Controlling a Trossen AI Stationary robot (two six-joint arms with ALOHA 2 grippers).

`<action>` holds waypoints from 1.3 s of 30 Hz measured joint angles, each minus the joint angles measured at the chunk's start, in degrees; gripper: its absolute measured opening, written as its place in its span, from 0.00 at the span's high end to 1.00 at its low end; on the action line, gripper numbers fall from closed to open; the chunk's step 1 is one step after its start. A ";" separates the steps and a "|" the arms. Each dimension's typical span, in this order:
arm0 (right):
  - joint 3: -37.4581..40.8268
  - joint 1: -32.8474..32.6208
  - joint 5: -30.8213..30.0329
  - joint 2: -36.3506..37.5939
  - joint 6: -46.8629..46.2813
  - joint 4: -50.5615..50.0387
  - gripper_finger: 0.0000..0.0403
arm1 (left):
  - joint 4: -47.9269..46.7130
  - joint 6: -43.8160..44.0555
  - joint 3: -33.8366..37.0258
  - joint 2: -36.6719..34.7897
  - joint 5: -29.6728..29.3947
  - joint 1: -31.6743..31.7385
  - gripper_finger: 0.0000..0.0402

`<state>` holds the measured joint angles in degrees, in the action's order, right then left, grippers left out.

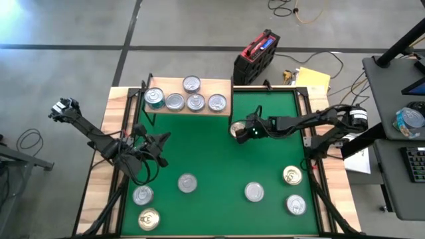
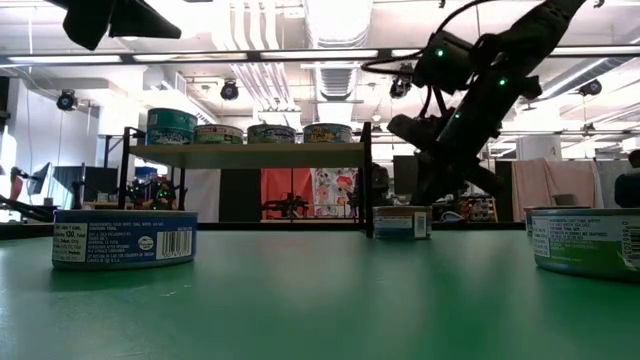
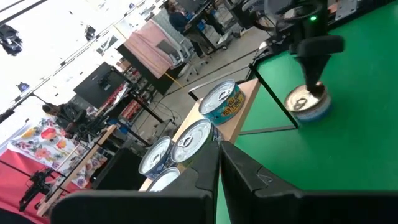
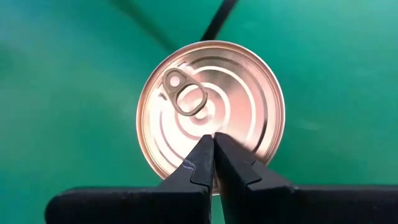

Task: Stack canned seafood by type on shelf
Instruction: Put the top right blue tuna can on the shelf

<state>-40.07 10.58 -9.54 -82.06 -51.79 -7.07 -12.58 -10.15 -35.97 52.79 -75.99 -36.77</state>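
Reaching across the mat, right gripper [image 4: 213, 146] hangs closed over 1 tin [image 4: 210, 112].

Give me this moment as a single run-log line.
right gripper: shut, above gold-topped round tin near shelf leg | left gripper: shut, idle | light-wood shelf: six tins | green mat: seven

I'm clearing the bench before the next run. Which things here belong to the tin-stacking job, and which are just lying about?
Job:
shelf
tins on the shelf
tin under the shut right hand
loose tins on the green mat

Lying about:
red and black case
yellow papers
floor cables
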 joint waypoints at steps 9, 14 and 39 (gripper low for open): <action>0.02 -9.23 -1.20 -0.07 -5.32 0.33 0.98 | 0.14 4.30 0.01 0.94 4.41 0.00 1.00; 0.11 -13.11 -3.71 -0.14 -7.20 0.70 0.98 | 2.31 5.23 0.01 4.84 4.84 0.00 1.00; -15.64 -18.95 5.78 -13.25 6.90 2.10 0.98 | 18.52 7.56 0.00 20.94 22.53 0.50 1.00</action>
<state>-55.72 -8.37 -3.76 -95.31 -44.89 -4.97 5.94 -2.59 -35.96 73.73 -53.46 -36.28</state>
